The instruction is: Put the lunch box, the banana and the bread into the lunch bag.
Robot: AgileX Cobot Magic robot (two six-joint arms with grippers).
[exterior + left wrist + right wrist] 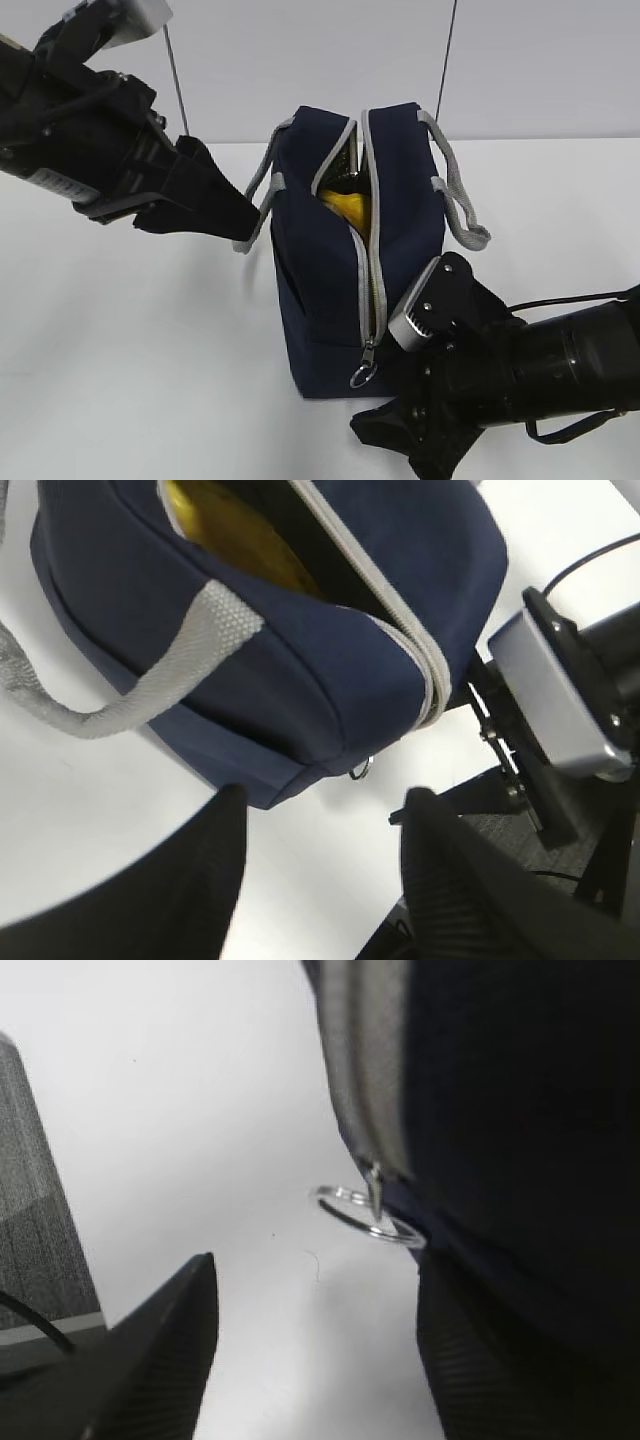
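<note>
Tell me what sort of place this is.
Likely a robotics lab or test bench: a bare white table against a plain wall, two black robot arms, and one staged lunch bag, no household clutter.

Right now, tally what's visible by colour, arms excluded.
Navy: 1, the boxy navy-blue fabric lunch bag, zipper open at the top.
Yellow: 1, a yellow item inside the bag, likely the banana.
Grey: 2, the webbing handles, left and right.
Silver: 1, the metal ring pull at the zipper's low end.
Total: 5. Lunch box and bread are not visible.
</note>
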